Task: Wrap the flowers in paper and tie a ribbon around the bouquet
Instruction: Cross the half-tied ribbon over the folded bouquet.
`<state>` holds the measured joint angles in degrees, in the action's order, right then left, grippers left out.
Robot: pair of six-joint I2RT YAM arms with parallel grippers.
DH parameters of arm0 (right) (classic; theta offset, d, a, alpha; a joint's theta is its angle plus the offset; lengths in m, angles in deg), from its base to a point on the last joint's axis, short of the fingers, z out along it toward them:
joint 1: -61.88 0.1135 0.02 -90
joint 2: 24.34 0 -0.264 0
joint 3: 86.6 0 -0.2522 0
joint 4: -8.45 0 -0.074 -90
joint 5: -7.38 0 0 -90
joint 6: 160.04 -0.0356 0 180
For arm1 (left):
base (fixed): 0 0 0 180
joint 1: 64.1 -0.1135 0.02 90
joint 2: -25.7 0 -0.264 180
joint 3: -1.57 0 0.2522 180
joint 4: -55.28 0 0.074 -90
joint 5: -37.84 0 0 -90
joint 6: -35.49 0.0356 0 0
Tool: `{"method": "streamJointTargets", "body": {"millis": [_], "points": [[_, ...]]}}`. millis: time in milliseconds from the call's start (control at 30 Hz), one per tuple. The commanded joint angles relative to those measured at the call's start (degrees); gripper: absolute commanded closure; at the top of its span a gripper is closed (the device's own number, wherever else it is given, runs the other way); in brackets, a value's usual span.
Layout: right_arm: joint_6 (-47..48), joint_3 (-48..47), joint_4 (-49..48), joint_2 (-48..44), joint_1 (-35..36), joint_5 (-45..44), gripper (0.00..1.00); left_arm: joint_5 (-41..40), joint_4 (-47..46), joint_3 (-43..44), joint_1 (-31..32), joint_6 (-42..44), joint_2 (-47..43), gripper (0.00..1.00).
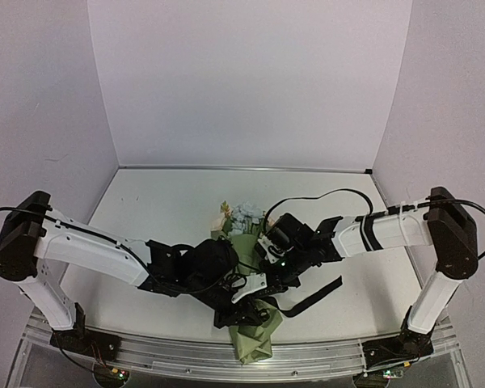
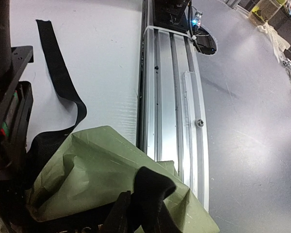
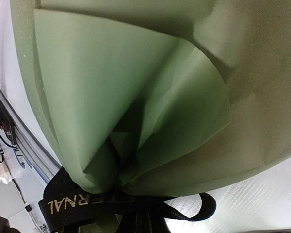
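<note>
The bouquet lies mid-table, pale flowers (image 1: pixel 238 216) at its far end and olive-green paper (image 1: pixel 244 245) rolled round them, the paper's tail (image 1: pixel 255 338) reaching over the near rail. In the left wrist view, crumpled paper (image 2: pixel 87 165) fills the lower frame. My left gripper (image 2: pixel 141 218) pinches a fold of the black ribbon (image 2: pixel 153 187). Another stretch of ribbon (image 2: pixel 58 77) trails across the table. In the right wrist view, the lettered ribbon (image 3: pixel 72 204) crosses under the gathered paper (image 3: pixel 111 87). My right gripper (image 3: pixel 143 224) is shut on it beside a small loop.
The aluminium rail (image 2: pixel 169 97) along the table's near edge runs right beside the paper, with the grey floor (image 2: pixel 252 121) beyond it. A loose ribbon end (image 1: pixel 317 296) lies right of the bouquet. Both arms crowd the table's middle.
</note>
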<state>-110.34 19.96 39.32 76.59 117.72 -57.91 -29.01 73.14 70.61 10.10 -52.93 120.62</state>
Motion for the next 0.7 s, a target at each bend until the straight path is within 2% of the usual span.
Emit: {"method": "streamJointTargets", "body": {"millis": [0, 200, 367, 533, 667], "points": [[2.0, -1.6, -1.5, -0.7, -0.1, -1.0, 1.0, -3.6, 1.3, 3.2, 0.3, 0.4, 0.5, 0.76], [3.7, -1.1, -1.5, -1.1, -0.1, 0.0, 1.0, -6.7, -2.4, 0.7, 0.3, -1.1, -3.7, 0.47], [4.9, -1.0, -1.5, -1.5, 0.1, 0.7, 1.0, -7.6, -5.3, -2.0, 0.1, -4.0, -9.4, 0.34], [6.3, -0.7, -1.5, -2.0, 0.6, 0.6, 1.0, -8.1, -6.5, -4.6, -1.2, -6.2, -13.9, 0.28], [7.0, -0.5, -1.5, -2.3, 0.8, 0.6, 1.0, -10.4, -7.8, -7.0, -3.7, -8.9, -16.2, 0.31]]}}
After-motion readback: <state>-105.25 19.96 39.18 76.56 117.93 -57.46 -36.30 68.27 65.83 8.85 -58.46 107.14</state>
